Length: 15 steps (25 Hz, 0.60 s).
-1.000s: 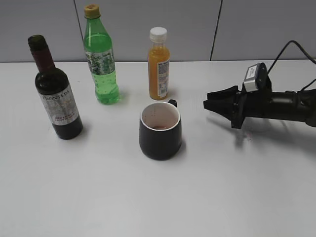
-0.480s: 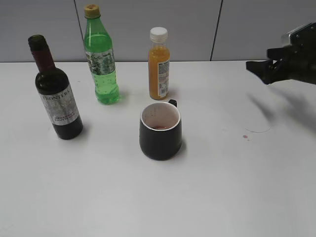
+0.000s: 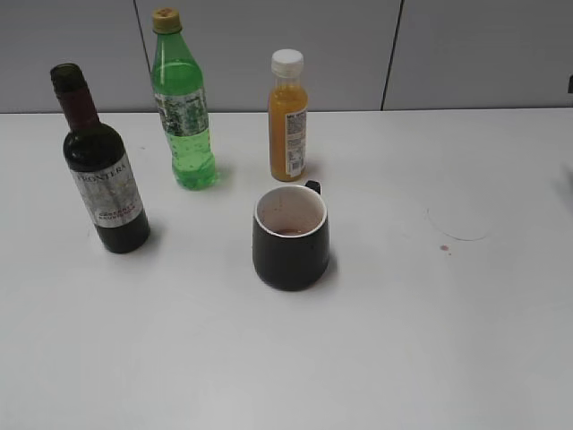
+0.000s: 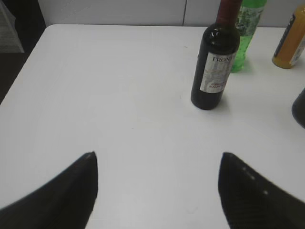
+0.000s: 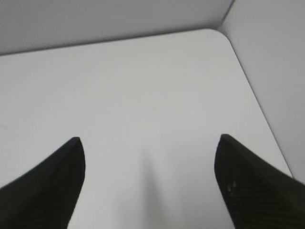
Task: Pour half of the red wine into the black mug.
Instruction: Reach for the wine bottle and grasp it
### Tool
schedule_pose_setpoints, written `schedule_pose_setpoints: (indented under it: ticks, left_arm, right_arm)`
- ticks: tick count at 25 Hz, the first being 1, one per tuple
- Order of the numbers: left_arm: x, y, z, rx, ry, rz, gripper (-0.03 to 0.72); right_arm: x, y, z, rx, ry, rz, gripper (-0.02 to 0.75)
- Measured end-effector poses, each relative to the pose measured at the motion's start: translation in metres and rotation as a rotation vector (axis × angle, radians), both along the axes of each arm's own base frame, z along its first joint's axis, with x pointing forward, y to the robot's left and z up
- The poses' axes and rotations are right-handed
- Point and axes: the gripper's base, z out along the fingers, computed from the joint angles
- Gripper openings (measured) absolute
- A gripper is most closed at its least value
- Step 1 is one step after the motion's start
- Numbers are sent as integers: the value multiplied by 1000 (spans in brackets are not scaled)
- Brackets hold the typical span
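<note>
White tabletop: both our grippers, left and right, gape empty; we have already poured from the dark-green glass wine bottle, upper left, into the squat black mug.

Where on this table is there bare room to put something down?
The whole near half in front of the black mug is bare, and so is the stretch to its right, save a faint ring mark. It is crowded at the back left: wine bottle, green bottle and orange juice bottle stand close together.
</note>
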Motion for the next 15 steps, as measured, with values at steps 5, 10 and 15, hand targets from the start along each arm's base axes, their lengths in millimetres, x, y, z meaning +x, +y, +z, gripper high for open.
schedule_pose_setpoints:
  ticks: [5,10,15]
  left_arm:
    - [0,0,0,0,0,0,589]
    - [0,0,0,0,0,0,589]
    - [0,0,0,0,0,0,589]
  right_arm:
    - [-6,7,20,122,301,38,627]
    - [-16,25,48,238,539,174,571]
    - [-35,27,61,232,680,209,553]
